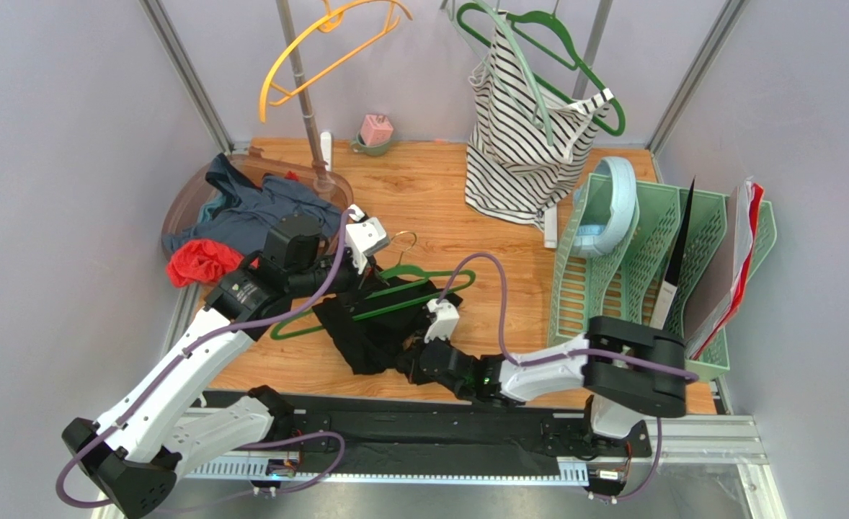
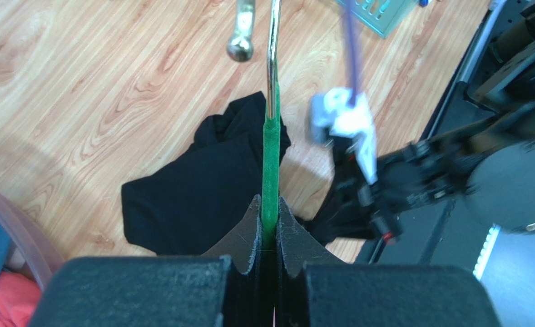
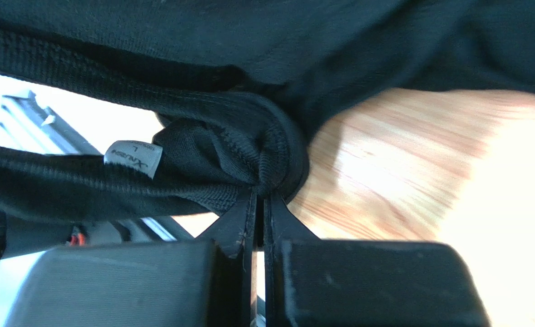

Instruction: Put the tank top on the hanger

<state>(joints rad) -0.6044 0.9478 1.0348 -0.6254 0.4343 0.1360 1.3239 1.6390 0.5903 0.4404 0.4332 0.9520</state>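
Observation:
The dark green hanger [image 1: 418, 290] is held tilted well above the wooden table, with its metal hook [image 1: 402, 238] pointing to the back. My left gripper [image 1: 341, 282] is shut on its left side; the left wrist view shows the hanger edge-on [image 2: 271, 157] between the fingertips [image 2: 255, 221]. The black tank top [image 1: 362, 330] lies crumpled under and in front of the hanger, and also shows in the left wrist view [image 2: 188, 197]. My right gripper [image 1: 418, 351] is shut on a bunched seam of the tank top [image 3: 250, 41], near its white size label [image 3: 134, 155].
A black-and-white striped top [image 1: 521, 135] hangs on a green hanger at the back. A yellow-orange hanger [image 1: 321, 54] hangs on a pole [image 1: 304, 103]. A blue-grey garment [image 1: 261, 205] and a red cloth [image 1: 201, 262] lie at the left. A mint-green rack [image 1: 656, 260] stands at the right.

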